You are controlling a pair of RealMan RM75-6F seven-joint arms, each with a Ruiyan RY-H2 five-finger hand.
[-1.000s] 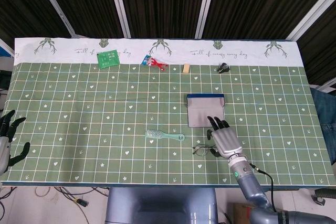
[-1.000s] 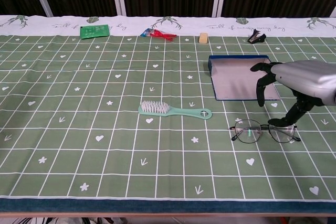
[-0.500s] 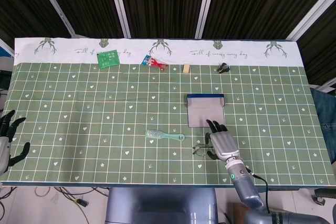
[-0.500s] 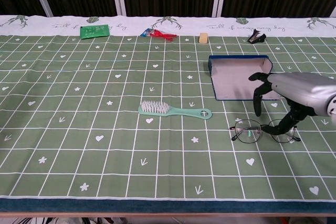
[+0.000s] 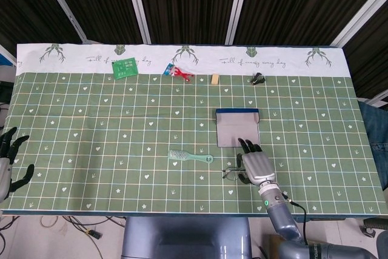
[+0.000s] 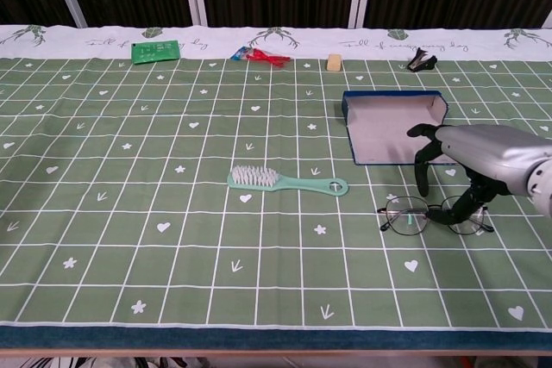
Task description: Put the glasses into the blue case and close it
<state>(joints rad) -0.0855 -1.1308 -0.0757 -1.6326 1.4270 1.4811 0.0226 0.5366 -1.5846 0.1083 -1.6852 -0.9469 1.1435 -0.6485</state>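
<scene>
The glasses (image 6: 433, 215) lie on the tabletop (image 6: 172, 239), just in front of the open blue case (image 6: 392, 125). The right hand (image 6: 470, 157) hangs over their right lens with its fingers (image 6: 423, 170) curled downward; whether it pinches the frame, I cannot tell. The left hand (image 5: 8, 161) hovers spread over the tabletop's left edge.

Green gridded tablecloth (image 6: 129, 213) with white hearts, blue case (image 6: 392, 125), mint-green brush (image 6: 286, 182), silver hand (image 6: 483, 154)
</scene>
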